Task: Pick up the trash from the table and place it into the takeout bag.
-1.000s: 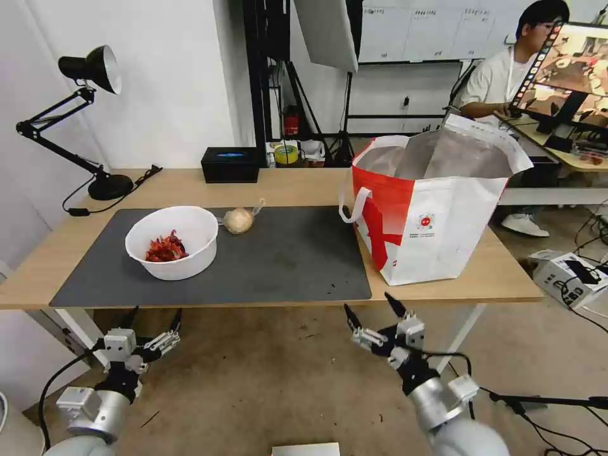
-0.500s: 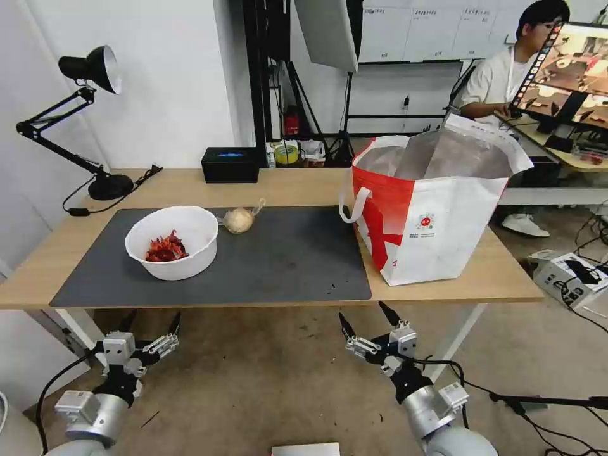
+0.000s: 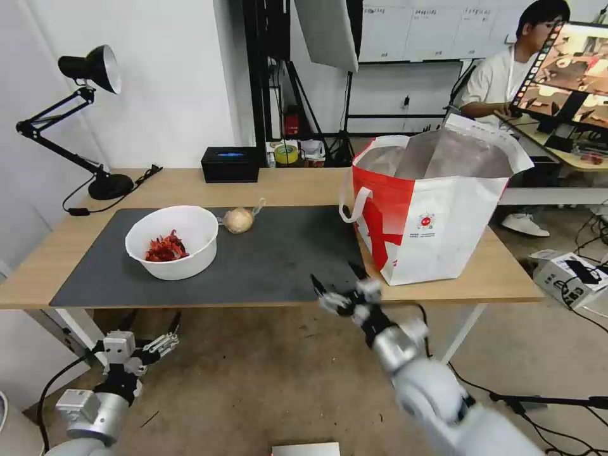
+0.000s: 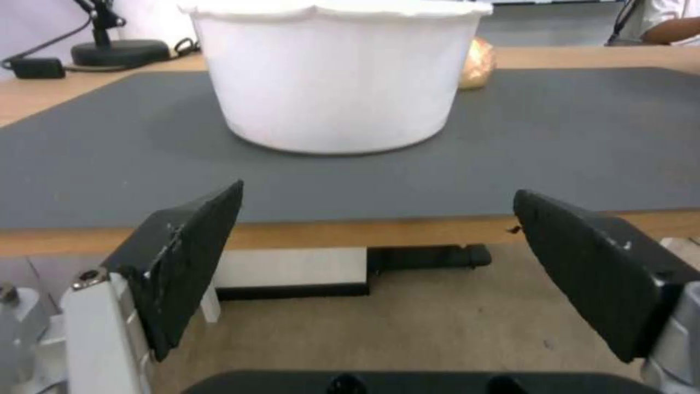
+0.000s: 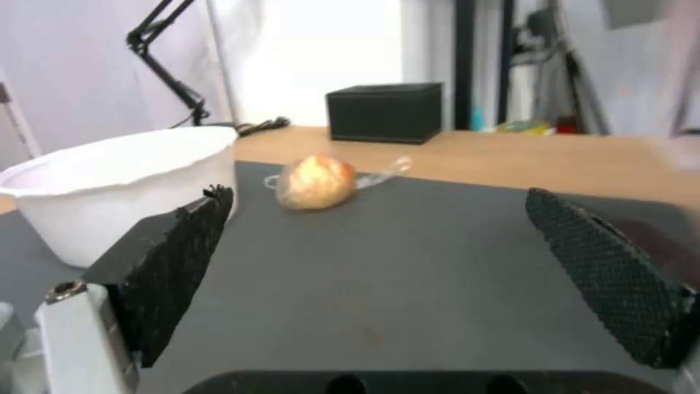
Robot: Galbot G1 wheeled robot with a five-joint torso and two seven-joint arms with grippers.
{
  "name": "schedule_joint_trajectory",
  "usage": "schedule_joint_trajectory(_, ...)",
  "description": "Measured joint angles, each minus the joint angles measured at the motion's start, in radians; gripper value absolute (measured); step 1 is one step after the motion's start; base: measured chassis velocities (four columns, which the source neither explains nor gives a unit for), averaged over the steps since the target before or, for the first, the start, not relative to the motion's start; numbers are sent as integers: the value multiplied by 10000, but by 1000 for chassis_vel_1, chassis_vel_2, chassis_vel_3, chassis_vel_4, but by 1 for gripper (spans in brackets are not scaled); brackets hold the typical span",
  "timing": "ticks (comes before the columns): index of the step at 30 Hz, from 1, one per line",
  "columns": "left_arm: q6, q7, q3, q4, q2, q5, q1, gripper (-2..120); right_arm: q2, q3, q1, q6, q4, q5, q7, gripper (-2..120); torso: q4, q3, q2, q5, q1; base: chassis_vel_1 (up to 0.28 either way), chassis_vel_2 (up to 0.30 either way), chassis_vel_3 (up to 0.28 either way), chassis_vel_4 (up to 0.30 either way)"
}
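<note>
On the desk (image 3: 190, 187), the right hand (image 3: 339, 286) hovers wide open, empty, at the front edge beside the takeout bag (image 3: 430, 215).

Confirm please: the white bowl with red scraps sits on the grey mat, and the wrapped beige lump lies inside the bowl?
Not quite. The wrapped beige lump lies on the grey mat beside the white bowl, not inside it, as the head view shows.

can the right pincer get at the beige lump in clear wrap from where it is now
Probably yes. The right pincer, open, is at the table's near edge; bare dark grey rectangular mat lies between it and the beige lump in clear wrap.
</note>
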Motion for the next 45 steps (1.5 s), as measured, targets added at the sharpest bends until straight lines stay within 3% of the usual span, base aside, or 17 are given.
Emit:
schedule_joint_trajectory(3,-8,0,-33,24,-33,-1,6,100,313,-753,1330,-256,-896,701,1,100,-3,0,0,1,-1,0,0,0,0)
schedule_joint_trajectory(6,-19,-11,-133,49,-61,-10,11,100,1086,-1704,3312,-431,-2485,1423,44,100,1,0,-1,1,0,0,0,0,0)
schedule_joint_trajectory(7,-19,-11,-133,49,-61,-10,11,100,1086,-1704,3312,-431,-2485,1423,44,100,1,0,-1,1,0,0,0,0,0)
schedule_joint_trajectory(10,-31,-17,-242,73,-63,-43,27,100,2046,-2322,4750,-500,-4218,1903,43,100,-1,0,0,-2,0,0,0,0,0)
schedule_joint_trajectory(11,-31,-17,-242,73,-63,-43,27,100,2046,-2322,4750,-500,-4218,1903,43,100,-1,0,0,-2,0,0,0,0,0)
schedule_joint_trajectory(14,-52,-18,-324,79,-62,-79,39,100,3032,-2703,5732,-570,-5977,2165,-136,100,0,-1,0,0,0,0,0,0,0)
schedule_joint_trajectory(15,-52,-18,-324,79,-62,-79,39,100,3032,-2703,5732,-570,-5977,2165,-136,100,0,-1,0,0,0,0,0,0,0)
schedule_joint_trajectory(17,-56,-18,-390,84,-58,-132,43,100,3836,-2935,6413,-589,-7274,2165,-398,100,-1,-1,0,-2,1,0,0,0,0)
schedule_joint_trajectory(18,-56,-18,-390,84,-58,-132,43,100,3836,-2935,6413,-589,-7274,2165,-398,100,-1,-1,0,-2,1,0,0,0,0)
schedule_joint_trajectory(24,-64,-19,-483,86,14,-267,39,100,5396,-3060,7456,-847,-9933,1787,-916,100,3,-2,0,0,-2,0,0,0,0)
schedule_joint_trajectory(33,-114,-13,-442,111,59,-297,5,100,5553,-3569,7909,-1565,-11145,1715,-2126,100,-3,-2,1,0,-2,0,0,0,0)
schedule_joint_trajectory(45,-131,-8,-293,38,34,-289,-14,100,5537,-3927,8198,-1346,-11740,1714,-3174,100,-1,-3,1,2,-3,0,0,0,0)
